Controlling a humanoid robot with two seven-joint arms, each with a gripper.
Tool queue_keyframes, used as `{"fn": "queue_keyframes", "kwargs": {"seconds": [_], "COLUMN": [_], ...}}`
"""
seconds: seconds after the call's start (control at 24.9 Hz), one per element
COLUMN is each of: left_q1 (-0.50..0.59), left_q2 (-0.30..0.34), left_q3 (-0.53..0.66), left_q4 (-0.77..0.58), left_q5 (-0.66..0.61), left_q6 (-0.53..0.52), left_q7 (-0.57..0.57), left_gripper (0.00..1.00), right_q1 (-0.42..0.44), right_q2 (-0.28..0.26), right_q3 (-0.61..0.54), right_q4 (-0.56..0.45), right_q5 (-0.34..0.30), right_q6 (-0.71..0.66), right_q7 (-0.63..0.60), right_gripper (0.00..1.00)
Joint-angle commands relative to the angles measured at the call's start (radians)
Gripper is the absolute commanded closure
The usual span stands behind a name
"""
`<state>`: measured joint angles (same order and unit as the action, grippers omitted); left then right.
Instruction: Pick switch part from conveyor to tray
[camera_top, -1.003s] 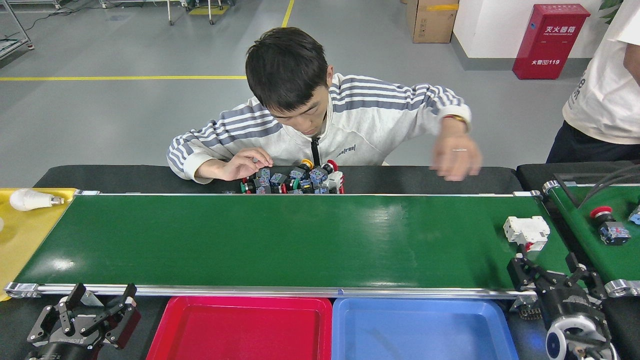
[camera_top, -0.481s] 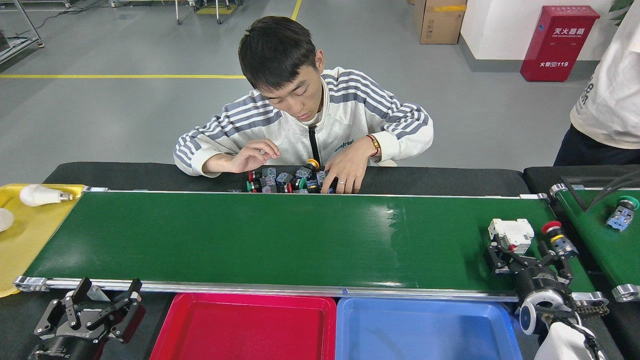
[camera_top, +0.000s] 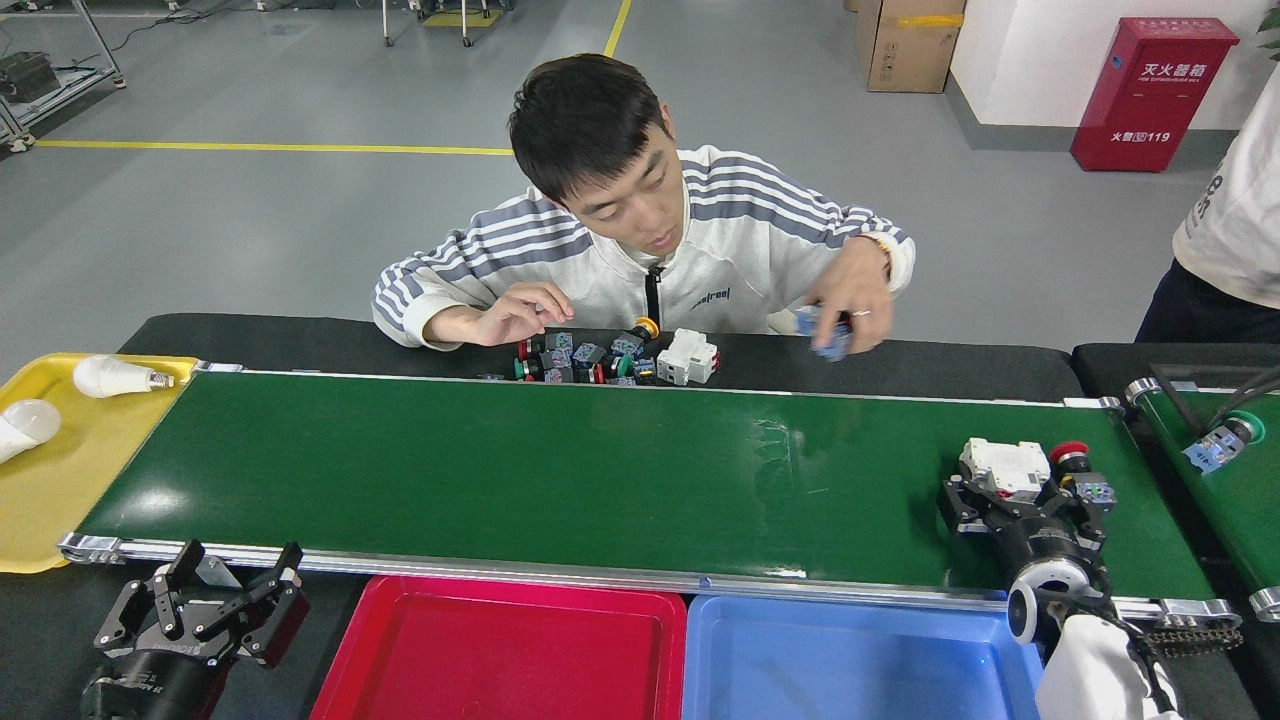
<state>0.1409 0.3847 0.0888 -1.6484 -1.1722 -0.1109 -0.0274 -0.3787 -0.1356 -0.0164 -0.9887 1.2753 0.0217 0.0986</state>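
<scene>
Right gripper (camera_top: 1020, 492) fingers spread around boxy white switch (camera_top: 1004, 467) on glossy green conveyor (camera_top: 560, 470); left gripper (camera_top: 225, 597) open, empty.

view: head only | position: above near rail of conveyor (camera_top: 560, 470), close | facing: forward and down, toward 12 o'clock | frame: trays at 6 o'clock, person (camera_top: 640, 240) at 12, floor beyond | shared: none, single view
</scene>
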Motion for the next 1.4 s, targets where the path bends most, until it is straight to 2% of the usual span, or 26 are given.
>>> {"fn": "queue_keyframes", "kwargs": {"seconds": [0.0,0.12,0.2,0.32,0.44,0.48,0.52,0.56,0.6,0.64,0.76,0.8,0.88,1.0,1.08,1.2,1.36], "left_q1": [-0.009,-0.007,-0.004,0.003,0.003,0.005,0.006,0.011,0.013,0.013,0.013,0.013,0.011,0.009,0.013,0.013,0.013], "left_q2": [0.014,0.014,0.014,0.014,0.013,0.013,0.011,0.011,0.013,0.013,0.013,0.013,0.014,0.014,0.014,0.014,0.014], "left_q3": [0.006,0.005,0.005,0.008,0.009,0.011,0.012,0.014,0.016,0.014,0.009,0.008,0.006,0.006,0.006,0.006,0.006], "left_q4": [-0.007,-0.007,-0.008,-0.01,-0.013,-0.014,-0.014,-0.013,-0.013,-0.013,-0.014,-0.016,-0.014,-0.016,-0.014,-0.013,-0.013], "left_q5": [0.0,0.0,0.0,0.0,0.002,0.002,0.002,0.002,0.002,0.002,0.002,0.002,0.002,0.002,0.0,0.0,0.0], "left_q6": [0.002,0.002,0.002,0.002,0.002,0.002,0.002,0.002,0.002,0.0,0.0,0.0,0.0,0.0,0.0,0.0,0.0], "left_q7": [0.003,0.004,0.003,0.003,0.003,0.003,0.003,0.003,0.003,0.003,0.003,0.003,0.003,0.004,0.004,0.003,0.003], "left_gripper": [0.0,0.0,0.0,0.0,0.0,0.0,0.0,0.0,0.0,0.0,0.0,0.0,0.0,0.0,0.0,0.0,0.0], "right_q1": [-0.023,-0.014,0.037,0.221,0.489,0.566,0.632,0.675,0.724,0.754,0.767,0.761,0.715,0.593,0.538,0.52,0.509], "right_q2": [0.002,0.001,0.002,-0.006,-0.027,-0.024,-0.021,-0.019,-0.013,-0.006,0.019,0.047,0.091,0.103,0.103,0.105,0.116], "right_q3": [-0.002,-0.001,0.001,-0.024,-0.1,-0.12,-0.135,-0.148,-0.168,-0.186,-0.203,-0.203,-0.201,-0.198,-0.178,-0.131,-0.076], "right_q4": [-0.018,-0.068,-0.179,-0.424,-0.634,-0.674,-0.696,-0.7,-0.699,-0.696,-0.683,-0.693,-0.719,-0.731,-0.731,-0.731,-0.726], "right_q5": [-0.011,-0.053,-0.057,-0.116,-0.178,-0.182,-0.183,-0.189,-0.208,-0.226,-0.232,-0.232,-0.212,-0.1,-0.057,-0.056,-0.027], "right_q6": [-0.009,-0.029,-0.091,-0.273,-0.488,-0.563,-0.637,-0.697,-0.775,-0.807,-0.807,-0.755,-0.509,-0.147,0.006,0.029,0.046], "right_q7": [-0.005,-0.01,-0.011,-0.036,-0.068,-0.069,-0.072,-0.08,-0.1,-0.103,-0.077,-0.046,-0.007,-0.002,0.007,0.053,0.055], "right_gripper": [0.86,0.94,0.94,0.92,0.81,0.75,0.64,0.47,0.06,0.0,0.0,0.0,0.0,0.0,0.0,0.0,0.01]}}
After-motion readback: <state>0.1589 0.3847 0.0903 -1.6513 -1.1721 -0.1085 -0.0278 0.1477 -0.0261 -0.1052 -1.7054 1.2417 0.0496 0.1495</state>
